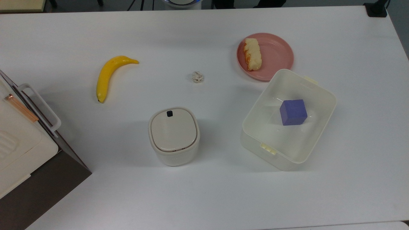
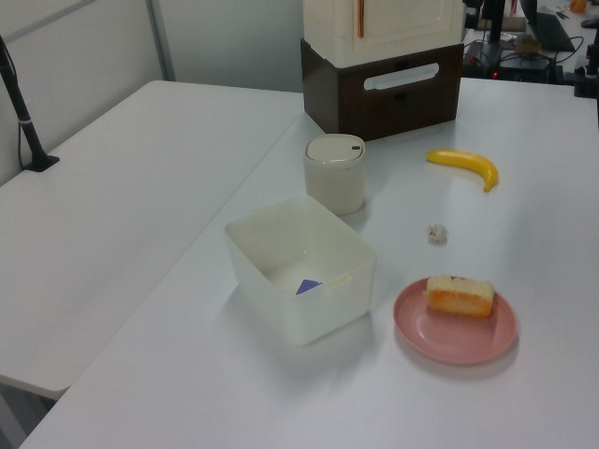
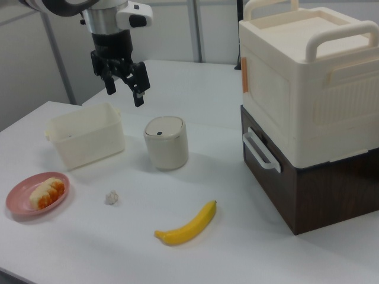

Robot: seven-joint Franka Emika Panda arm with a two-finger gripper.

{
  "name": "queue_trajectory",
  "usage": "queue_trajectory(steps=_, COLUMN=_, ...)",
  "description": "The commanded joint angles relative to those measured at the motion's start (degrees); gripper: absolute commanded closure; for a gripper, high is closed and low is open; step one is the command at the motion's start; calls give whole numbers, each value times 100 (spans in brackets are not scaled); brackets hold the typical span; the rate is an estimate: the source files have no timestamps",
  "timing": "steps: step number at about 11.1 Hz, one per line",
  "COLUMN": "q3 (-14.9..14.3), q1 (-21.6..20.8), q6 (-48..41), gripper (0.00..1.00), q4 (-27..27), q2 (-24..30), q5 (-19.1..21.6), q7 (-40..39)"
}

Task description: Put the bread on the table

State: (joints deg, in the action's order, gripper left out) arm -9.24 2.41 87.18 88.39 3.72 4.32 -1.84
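White table (image 1: 204,198) — bread (image 1: 252,54) on pink plate (image 1: 278,57).

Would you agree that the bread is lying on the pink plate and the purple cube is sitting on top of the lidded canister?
Not quite. The bread does lie on the pink plate, but the purple cube sits inside the open white tub, not on the lidded canister; the top view shows this.

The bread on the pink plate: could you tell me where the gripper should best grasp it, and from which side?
Probably from above, at the middle of the bread, with the fingers across its narrow width. It lies flat and elongated near the pink plate's edge on the top view's left. The gripper is open, well above the table.
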Motion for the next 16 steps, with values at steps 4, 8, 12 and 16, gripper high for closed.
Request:
queue_trajectory(steps=4, q3=-34, q1=-83, q6=-184, gripper=0, q4=-111, q2=-3, q5=-203, q7=26)
queue_trajectory(steps=8, q3=28, q1=-180, q6=-210, gripper=0, q4=-111, q2=-12, q5=-757, q7=-114)
queue_trajectory(steps=12, q3=10, q1=-171, q6=-518, gripper=0, q4=-111, q2=-20, q5=-836, q7=-827)
queue_trajectory(steps=16, q3=10, q1=-153, q6=-483, gripper=0, q4=-111, q2=-29, q5=-836, q7=-598)
